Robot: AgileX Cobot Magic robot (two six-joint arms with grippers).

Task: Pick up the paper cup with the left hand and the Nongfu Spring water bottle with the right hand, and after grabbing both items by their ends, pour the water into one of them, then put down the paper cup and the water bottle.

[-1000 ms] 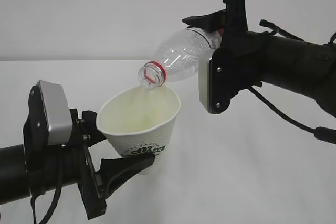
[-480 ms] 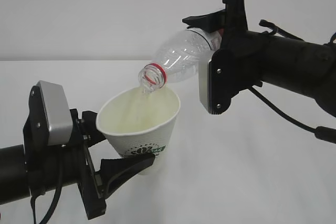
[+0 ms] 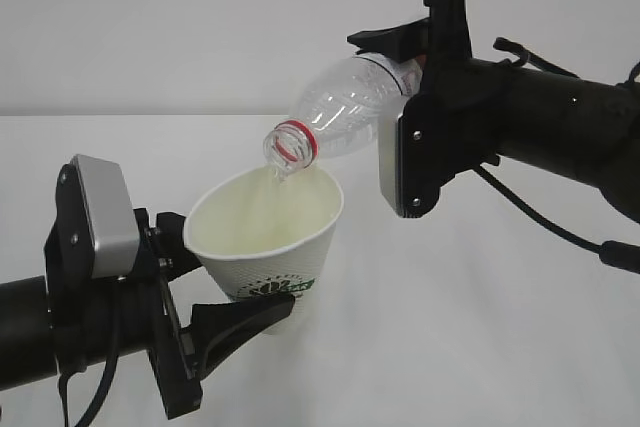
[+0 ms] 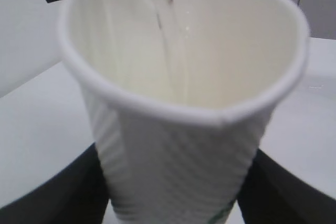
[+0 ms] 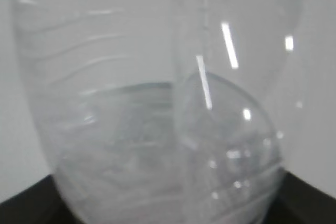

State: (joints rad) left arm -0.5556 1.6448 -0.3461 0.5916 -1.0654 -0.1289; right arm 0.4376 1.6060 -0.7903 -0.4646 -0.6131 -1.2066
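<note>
- While the pour runs, both arms are up off the white table [image 3: 520,347]; behind it only a plain pale wall [image 3: 200,27], nothing else in the room visible.
- Right hand [image 3: 415,42] grips the Nongfu Spring water bottle [image 3: 340,112] at its base end, fingers partly spread around it, bottle tipped mouth-down to the left, red neck ring just above the cup rim.
- Left hand [image 3: 205,297] clamps the paper cup [image 3: 265,237] low on its wall near the bottom, fingers partly spread to cup width, rim squashed a bit oval (left wrist view shows it best).
- Water [image 4: 167,51] falls as a thin stream into the cup; some remains in the bottle per the right wrist view.
- Step: pouring, roughly mid-task.
- Next calls for righting the bottle without clipping the rim, then lowering both level to the table and releasing; a soft cup means no extra squeeze, in my judgement.
</note>
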